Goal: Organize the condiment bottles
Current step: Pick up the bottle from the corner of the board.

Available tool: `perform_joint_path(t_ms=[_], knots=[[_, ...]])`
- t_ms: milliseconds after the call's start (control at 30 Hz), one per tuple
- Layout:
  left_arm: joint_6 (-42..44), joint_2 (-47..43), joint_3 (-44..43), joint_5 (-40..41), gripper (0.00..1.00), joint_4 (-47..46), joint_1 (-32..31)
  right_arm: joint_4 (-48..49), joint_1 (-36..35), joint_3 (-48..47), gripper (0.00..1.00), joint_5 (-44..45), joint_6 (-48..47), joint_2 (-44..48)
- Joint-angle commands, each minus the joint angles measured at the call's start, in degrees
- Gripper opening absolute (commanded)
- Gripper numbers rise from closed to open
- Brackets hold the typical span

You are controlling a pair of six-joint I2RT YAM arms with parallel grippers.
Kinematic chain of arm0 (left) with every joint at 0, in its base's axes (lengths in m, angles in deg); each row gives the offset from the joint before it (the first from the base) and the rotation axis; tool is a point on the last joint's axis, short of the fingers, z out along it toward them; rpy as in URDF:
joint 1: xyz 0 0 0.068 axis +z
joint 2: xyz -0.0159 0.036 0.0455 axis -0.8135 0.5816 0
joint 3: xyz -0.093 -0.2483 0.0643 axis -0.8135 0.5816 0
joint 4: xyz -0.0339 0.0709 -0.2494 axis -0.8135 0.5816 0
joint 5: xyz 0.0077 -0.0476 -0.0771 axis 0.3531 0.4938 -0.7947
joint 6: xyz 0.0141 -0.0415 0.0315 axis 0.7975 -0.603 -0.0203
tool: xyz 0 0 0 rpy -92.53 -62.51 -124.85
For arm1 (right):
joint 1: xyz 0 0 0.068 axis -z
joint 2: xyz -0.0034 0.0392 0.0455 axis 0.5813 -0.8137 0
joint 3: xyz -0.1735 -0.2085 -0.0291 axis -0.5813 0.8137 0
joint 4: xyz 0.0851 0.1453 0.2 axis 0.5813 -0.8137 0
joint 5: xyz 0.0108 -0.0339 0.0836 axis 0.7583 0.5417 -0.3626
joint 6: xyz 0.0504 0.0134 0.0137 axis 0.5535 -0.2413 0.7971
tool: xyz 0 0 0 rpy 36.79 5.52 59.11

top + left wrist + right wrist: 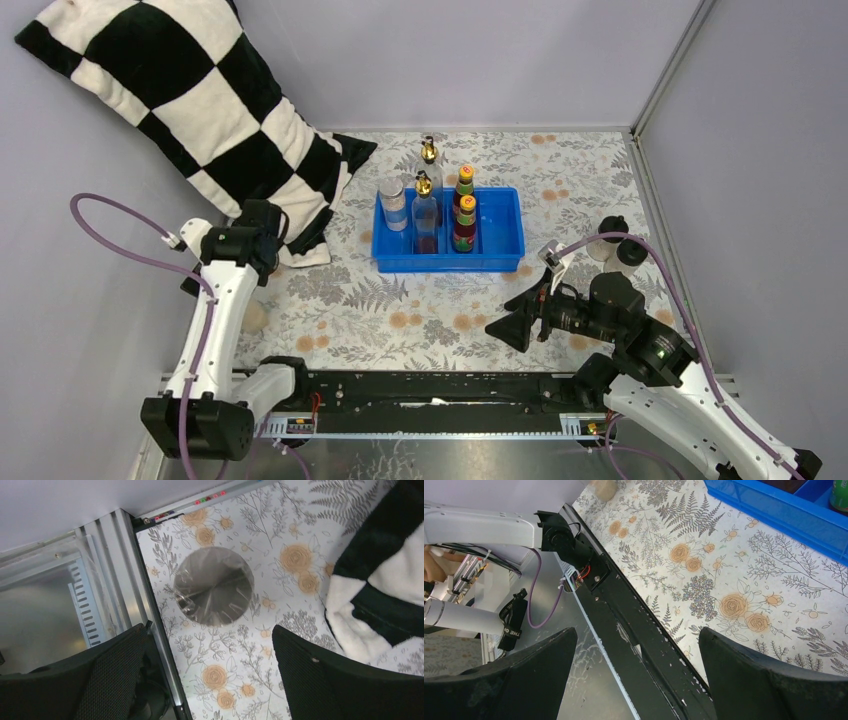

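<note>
A blue tray [500, 262] mid-table holds a silver-lidded jar [394, 203], a gold-spouted clear bottle [425, 215] and two orange-capped dark bottles [465, 184] [465, 225]. In the back of the tray stands a second gold-spouted bottle [430, 158]. Two black-capped shakers [612, 234] [631, 252] stand at the right. Another silver-lidded jar [214, 586] sits by the table's left edge, ahead of my open, empty left gripper [210, 640] [262, 228]. My right gripper [507, 320] [638, 640] hangs open and empty over the table's near edge, front right of the tray.
A black-and-white checked pillow [190, 100] [385, 580] lies at the back left, close to the left gripper. Grey walls close in the table on three sides. A black rail [634, 625] runs along the near edge, with a metal panel in front of it.
</note>
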Motion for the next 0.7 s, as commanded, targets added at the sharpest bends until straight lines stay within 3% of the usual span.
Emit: perform_joint_path(t_ms=[0,167,667], knots=[[6.41,0.95,-0.03,0.54,0.99,-5.01,5.32,1.43,0.2,-0.41,1.0,-1.54,0.17,-0.05],[13.31,1.6,1.55,-5.9,0.99,-10.78,13.5,1.78,0.13,-0.5,1.0,-1.71,0.39,-0.67],[19.92,7.11,6.32,-15.48,0.99,-20.6,23.66,2.29,0.2,0.27,1.0,-1.53,0.76,-1.77]])
